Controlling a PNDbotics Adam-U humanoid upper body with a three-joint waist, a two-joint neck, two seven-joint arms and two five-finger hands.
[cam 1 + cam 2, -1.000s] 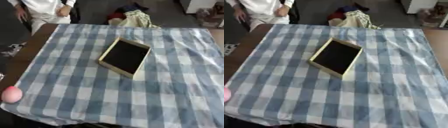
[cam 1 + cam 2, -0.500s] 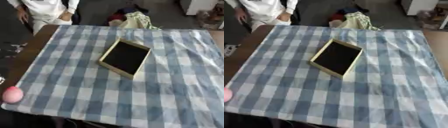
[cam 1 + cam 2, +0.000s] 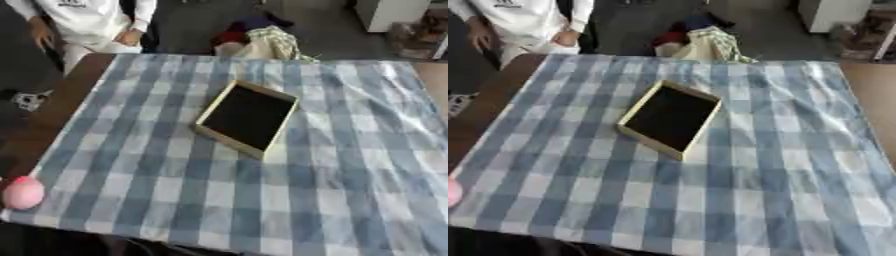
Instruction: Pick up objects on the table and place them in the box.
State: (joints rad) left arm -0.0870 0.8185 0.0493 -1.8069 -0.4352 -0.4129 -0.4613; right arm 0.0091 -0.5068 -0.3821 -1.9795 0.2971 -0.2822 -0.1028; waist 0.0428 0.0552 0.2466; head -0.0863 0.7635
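pink round object (image 3: 23, 193) sat at near-left table edge, on checked cloth (image 3: 262, 200) | box (image 3: 248, 117) lay open mid-table, well apart | looked light, smooth, maybe rolls; grasp around its middle | neither hand in view, fingers unknown

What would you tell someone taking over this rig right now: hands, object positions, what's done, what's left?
Hands: neither robot hand shows in either eye view.
Box: open, tilted askew near the middle of the blue checked tablecloth; its dark inside looks empty.
Pink round object: at the table's near left edge, far from the box.
Done: nothing visibly in the box.
Left: pick up the pink object and place it in the box. No other loose objects are visible on the cloth.
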